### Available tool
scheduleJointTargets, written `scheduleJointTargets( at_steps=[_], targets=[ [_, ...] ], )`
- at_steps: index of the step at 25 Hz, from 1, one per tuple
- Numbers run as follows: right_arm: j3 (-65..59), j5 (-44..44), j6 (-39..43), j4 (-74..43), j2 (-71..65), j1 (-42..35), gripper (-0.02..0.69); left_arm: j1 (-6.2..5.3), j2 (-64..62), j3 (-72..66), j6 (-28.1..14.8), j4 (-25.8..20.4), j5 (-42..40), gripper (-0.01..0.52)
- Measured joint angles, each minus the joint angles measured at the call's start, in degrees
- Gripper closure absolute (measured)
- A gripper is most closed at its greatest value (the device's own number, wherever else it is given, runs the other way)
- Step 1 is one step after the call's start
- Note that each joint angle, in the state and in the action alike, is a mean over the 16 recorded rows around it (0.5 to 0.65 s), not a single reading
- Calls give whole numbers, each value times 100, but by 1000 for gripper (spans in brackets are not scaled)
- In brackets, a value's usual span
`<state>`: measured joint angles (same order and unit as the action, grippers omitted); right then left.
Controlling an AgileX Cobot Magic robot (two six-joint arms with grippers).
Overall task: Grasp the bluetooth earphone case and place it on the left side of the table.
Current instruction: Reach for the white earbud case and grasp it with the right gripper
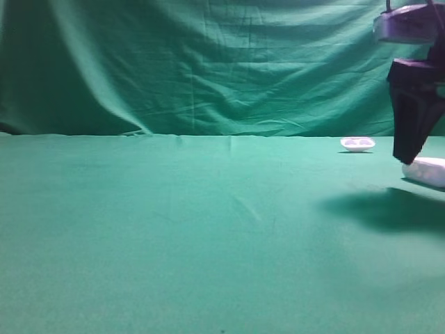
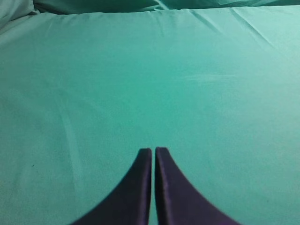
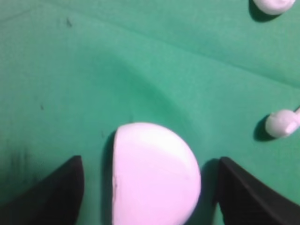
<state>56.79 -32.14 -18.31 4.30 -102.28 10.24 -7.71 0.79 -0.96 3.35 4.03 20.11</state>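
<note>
The bluetooth earphone case [image 3: 154,176] is lying on the green tabletop [image 1: 208,229] at the far right of the exterior high view, partly cut by the frame edge; in the right wrist view it is filling the lower centre of the frame, flanked by the two dark jaws of the right gripper [image 3: 150,192], which are standing wide apart with green cloth showing on both sides of the case; nothing is being held yet. The left gripper [image 2: 153,154] is being seen at the bottom centre of its own view with its jaws pressed almost together over bare cloth, holding nothing.

The case is being judged as light, rigid and glossy, so it is likely to be slippery; its rounded shell is offering no flat faces, and a hold across the two long sides, near the widest part, is being favoured, since a pinch near a curved end could squirt it out. A faint seam is being noticed along its left edge.

A shallow white dish [image 1: 357,144] is sitting well apart toward the backdrop; a small white earbud-like piece [image 3: 281,123] is lying near the right jaw, at the right of the wrist frame, and should be avoided. The left and middle of the tabletop are being shown as open cloth, giving broad room for the carry.
</note>
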Motion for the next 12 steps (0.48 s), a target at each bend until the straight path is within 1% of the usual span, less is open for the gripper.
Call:
scheduleJointTargets(
  at_steps=[4, 8, 12],
  targets=[
    [134, -161, 0, 7, -70, 0, 269, 0, 0, 0, 0, 0, 0, 514],
    [504, -533, 0, 142, -88, 3, 317, 0, 0, 0, 0, 0, 0, 514],
    [1124, -971, -9, 428, -100, 69, 337, 0, 0, 0, 0, 0, 0, 514]
  ],
)
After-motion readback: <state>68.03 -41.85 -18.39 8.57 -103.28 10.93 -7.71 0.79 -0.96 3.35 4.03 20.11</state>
